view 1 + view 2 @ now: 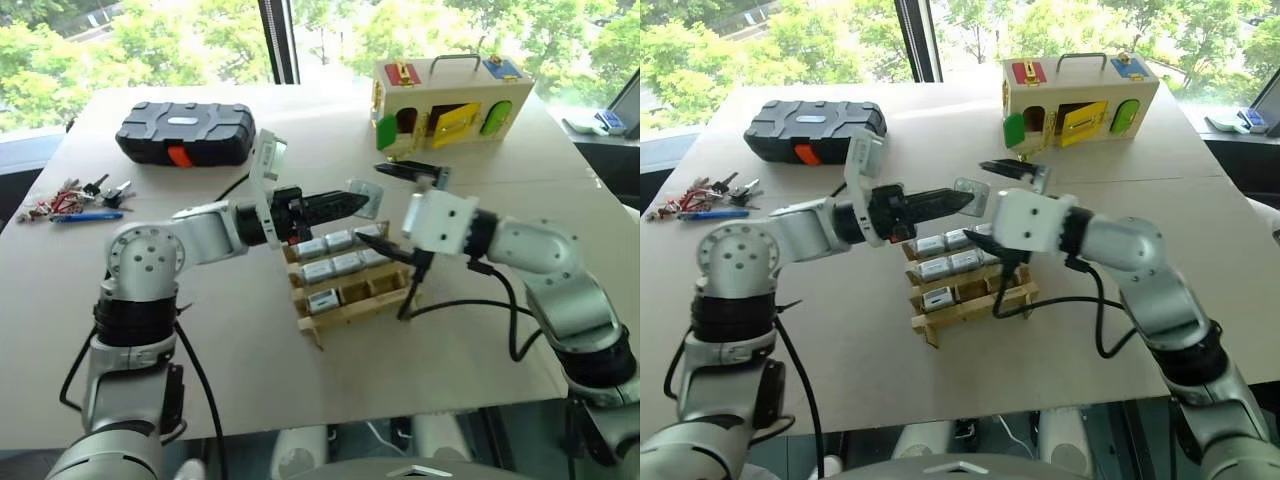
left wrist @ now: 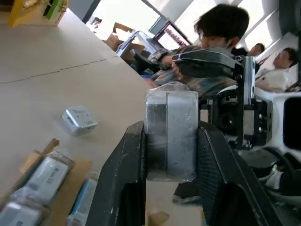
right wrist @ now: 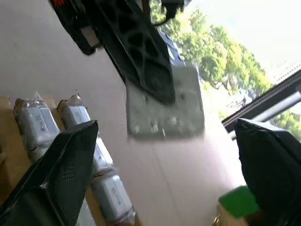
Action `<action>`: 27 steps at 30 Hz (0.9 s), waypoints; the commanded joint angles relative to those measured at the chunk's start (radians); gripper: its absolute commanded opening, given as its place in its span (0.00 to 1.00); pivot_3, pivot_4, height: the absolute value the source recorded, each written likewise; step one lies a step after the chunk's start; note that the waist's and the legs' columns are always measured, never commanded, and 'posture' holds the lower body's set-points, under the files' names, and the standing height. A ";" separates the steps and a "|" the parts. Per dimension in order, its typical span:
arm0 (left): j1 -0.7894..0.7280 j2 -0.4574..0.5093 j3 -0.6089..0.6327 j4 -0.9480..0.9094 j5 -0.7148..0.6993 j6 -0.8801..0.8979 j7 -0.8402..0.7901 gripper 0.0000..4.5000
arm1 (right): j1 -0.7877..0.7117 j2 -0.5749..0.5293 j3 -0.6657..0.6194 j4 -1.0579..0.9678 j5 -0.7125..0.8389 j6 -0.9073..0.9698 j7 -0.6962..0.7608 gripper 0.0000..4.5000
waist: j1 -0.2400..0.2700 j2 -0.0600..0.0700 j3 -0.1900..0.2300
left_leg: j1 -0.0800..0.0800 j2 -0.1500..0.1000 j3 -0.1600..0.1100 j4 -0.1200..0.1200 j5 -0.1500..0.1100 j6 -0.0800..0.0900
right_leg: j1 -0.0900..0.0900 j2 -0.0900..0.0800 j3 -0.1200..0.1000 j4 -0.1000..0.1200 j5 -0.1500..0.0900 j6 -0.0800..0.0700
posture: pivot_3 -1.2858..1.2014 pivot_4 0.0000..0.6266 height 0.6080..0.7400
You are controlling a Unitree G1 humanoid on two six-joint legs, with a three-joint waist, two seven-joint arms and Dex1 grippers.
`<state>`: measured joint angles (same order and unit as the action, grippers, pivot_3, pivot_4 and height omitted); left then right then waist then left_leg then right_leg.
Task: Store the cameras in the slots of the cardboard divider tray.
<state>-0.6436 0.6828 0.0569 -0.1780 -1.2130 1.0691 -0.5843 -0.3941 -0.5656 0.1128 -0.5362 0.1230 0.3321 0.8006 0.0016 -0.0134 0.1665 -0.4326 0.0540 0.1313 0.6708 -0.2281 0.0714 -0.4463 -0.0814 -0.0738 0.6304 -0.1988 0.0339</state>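
While no label reads clearly, left gripper (image 1: 368, 199) clamps a camera (image 2: 170, 134); right gripper (image 3: 164, 155) gapes.

- No readable text, brand, number or sign anywhere.
- Pale labels on the cameras (image 1: 330, 243) in the cardboard divider tray (image 1: 352, 309): print too small to read.
- Dark marks on the label of a camera (image 2: 49, 173) seen close in the left wrist view: blurred, not legible.
- Lone camera on the table (image 2: 79, 119): small markings on one face, unreadable.
- Light oval plate on the lid of the black case (image 1: 185, 122): no lettering to make out.
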 commanded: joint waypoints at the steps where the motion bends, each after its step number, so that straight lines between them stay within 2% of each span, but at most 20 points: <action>1: 0.019 0.111 -0.049 -0.115 0.136 -0.064 -0.177 0.19 | 0.171 -0.081 -0.272 -0.058 0.280 0.081 0.128 0.99 | 0.008 0.000 0.000 | 0.000 0.000 0.001 -0.001 0.000 0.000 | 0.000 0.000 0.000 -0.002 0.000 0.000 | 0.52 0.24 1.00; 6: 0.000 0.236 -0.152 -0.171 0.240 -0.036 -0.340 0.19 | 0.282 -0.154 -0.424 -0.061 0.457 0.072 0.231 0.99 | 0.007 0.000 0.000 | 0.002 0.002 0.002 -0.001 -0.004 0.000 | 0.000 0.001 0.001 -0.002 -0.002 -0.004 | 0.52 0.24 1.00; 8: 0.012 0.269 -0.186 -0.182 0.316 -0.090 -0.391 0.19 | 0.312 -0.178 -0.443 -0.066 0.509 0.082 0.260 0.99 | 0.010 0.001 0.000 | 0.002 0.002 0.002 -0.001 -0.005 0.001 | 0.000 0.002 0.001 -0.002 -0.004 -0.002 | 0.52 0.24 1.00; 13: 0.060 0.292 -0.218 -0.212 0.393 -0.083 -0.397 0.19 | 0.333 -0.170 -0.395 -0.063 0.485 0.035 0.238 0.99 | 0.011 0.001 0.000 | 0.001 0.002 0.002 -0.001 -0.004 0.003 | 0.000 0.001 0.002 -0.002 -0.004 -0.003 | 0.52 0.24 1.00; 20: 0.106 0.273 -0.239 -0.203 0.472 -0.107 -0.422 0.19 | 0.357 -0.153 -0.314 -0.105 0.453 0.004 0.197 0.99 | 0.016 0.000 0.000 | 0.001 0.002 0.001 -0.001 -0.003 0.004 | 0.000 0.001 0.002 -0.002 -0.003 -0.003 | 0.52 0.24 1.00; 27: 0.035 0.238 -0.184 -0.164 0.406 -0.027 -0.468 0.19 | 0.392 -0.156 -0.292 -0.115 0.438 -0.023 0.183 0.99 | 0.014 0.000 0.000 | 0.001 0.002 0.001 0.000 -0.003 0.005 | 0.000 0.001 0.002 -0.002 -0.005 -0.001 | 0.52 0.24 1.00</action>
<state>-0.5858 0.9291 -0.1662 -0.3335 -0.7722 1.0253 -1.0318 -0.0075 -0.7164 -0.1727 -0.6237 0.5659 0.3391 0.9929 0.0152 -0.0134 0.1669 -0.4319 0.0558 0.1322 0.6706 -0.2309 0.0760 -0.4465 -0.0805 -0.0719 0.6285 -0.2034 0.0328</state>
